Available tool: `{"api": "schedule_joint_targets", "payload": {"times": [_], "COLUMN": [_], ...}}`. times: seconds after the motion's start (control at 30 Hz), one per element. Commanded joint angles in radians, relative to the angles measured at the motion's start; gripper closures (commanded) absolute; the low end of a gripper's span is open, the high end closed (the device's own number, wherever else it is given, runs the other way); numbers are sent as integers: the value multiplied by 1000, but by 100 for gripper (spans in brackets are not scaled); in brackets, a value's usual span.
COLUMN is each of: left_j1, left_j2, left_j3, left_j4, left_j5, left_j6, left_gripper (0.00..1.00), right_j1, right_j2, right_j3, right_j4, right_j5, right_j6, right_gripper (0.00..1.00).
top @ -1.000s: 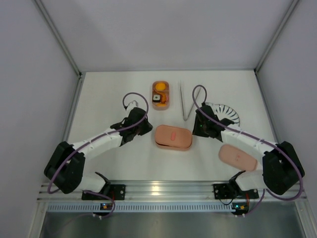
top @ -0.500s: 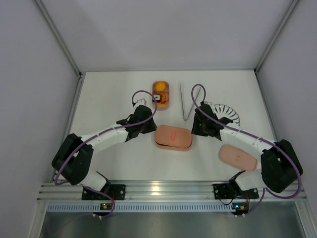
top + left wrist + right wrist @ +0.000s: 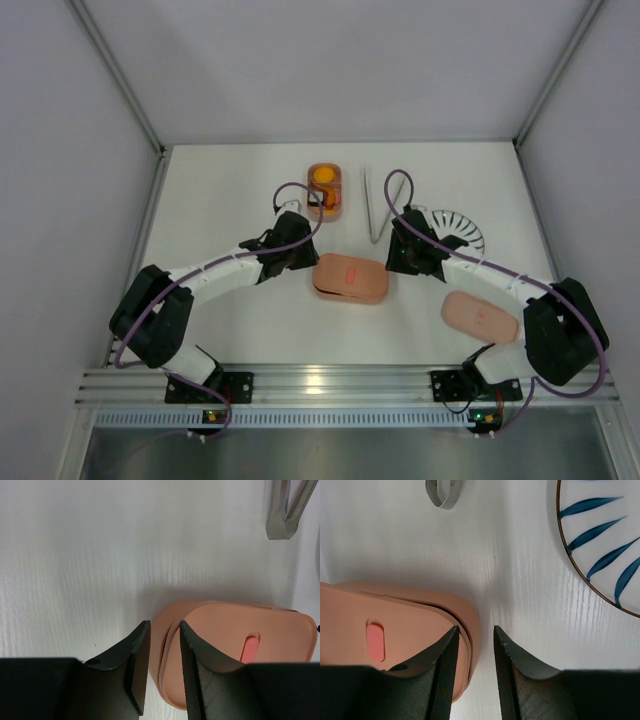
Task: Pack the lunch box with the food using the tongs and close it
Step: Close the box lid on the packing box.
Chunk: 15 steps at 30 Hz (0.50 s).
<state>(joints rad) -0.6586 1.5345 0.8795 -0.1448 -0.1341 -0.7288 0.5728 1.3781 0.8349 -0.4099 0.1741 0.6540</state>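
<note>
One lunch box tray (image 3: 350, 278) sat lidded between both slightly parted, seemingly empty jaws; the filled tray (image 3: 326, 190) at 12 o'clock lay uncovered.

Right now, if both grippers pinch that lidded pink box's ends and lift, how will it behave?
Probably stiff: the lidded box looks like moulded plastic. Likely slippery: smooth rounded ends, where left gripper and right gripper straddle its rim. Lid might lift off alone: seam visible beneath.

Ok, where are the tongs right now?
In the top view the tongs lie flat, right of centre toward the back of the table, between the filled tray and the striped plate.
</note>
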Motion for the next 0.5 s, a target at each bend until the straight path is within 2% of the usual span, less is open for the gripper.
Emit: {"api": "schedule_joint_targets", "payload": {"times": [0.0, 0.47], "left_j1": [-6, -12], "left_j2": [-16, -39], "left_j3": [24, 15], "left_j4": [-16, -39], "left_j5": [7, 33], "left_j6": [23, 26], "left_gripper": [65, 67], "right_j1": [-5, -5], "right_j2": [-8, -56], "right_j3": [41, 15], "right_j4": [25, 19], "right_j5": [1, -25], "right_j6": [-13, -8], "right_gripper": [67, 67]}}
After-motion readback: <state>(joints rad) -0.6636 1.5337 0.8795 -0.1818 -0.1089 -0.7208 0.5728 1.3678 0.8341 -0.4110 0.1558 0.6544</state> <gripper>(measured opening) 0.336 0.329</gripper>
